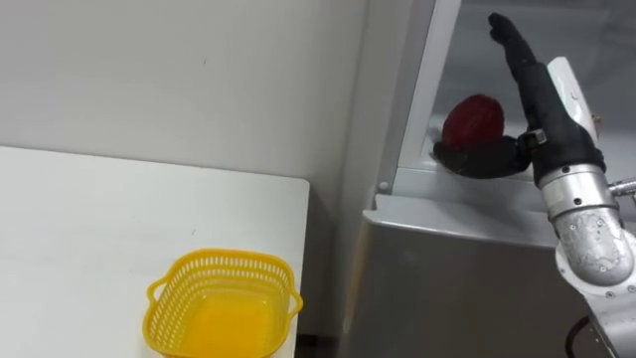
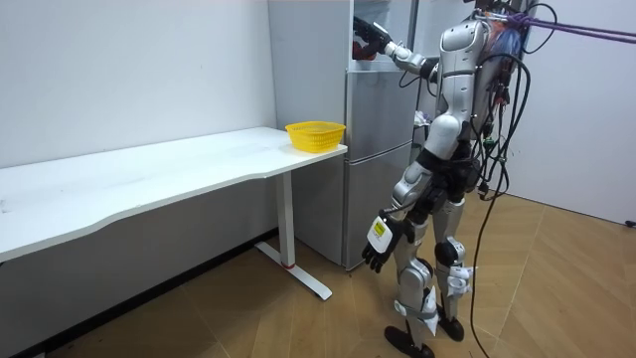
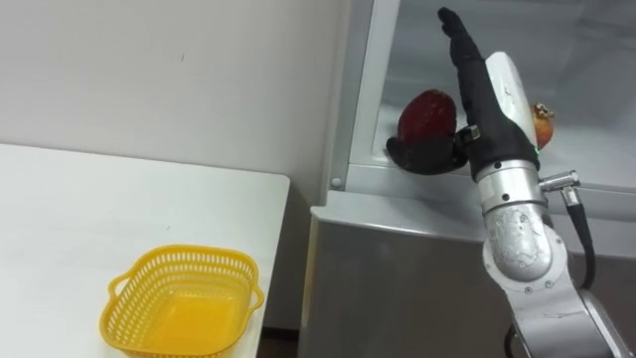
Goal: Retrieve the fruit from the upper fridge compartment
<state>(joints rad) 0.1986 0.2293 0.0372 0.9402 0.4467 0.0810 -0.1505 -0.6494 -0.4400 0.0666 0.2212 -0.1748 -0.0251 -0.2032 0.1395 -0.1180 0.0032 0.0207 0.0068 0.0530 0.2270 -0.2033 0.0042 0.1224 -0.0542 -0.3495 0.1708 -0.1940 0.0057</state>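
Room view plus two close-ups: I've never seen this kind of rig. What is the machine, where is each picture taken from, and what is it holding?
The machine is a two-legged humanoid robot whose two arms end in hands. The room view comes from a camera standing off in the room. It shows the robot upright before a silver fridge, next to a white table. The two eye views come from a stereo camera on its head, so both show one scene. Near the table's corner stands an empty yellow basket. The right hand reaches into the open upper compartment. Its straight fingers point up beside a dark red fruit, with the thumb under it, not closed on it. The left hand hangs by its thigh.
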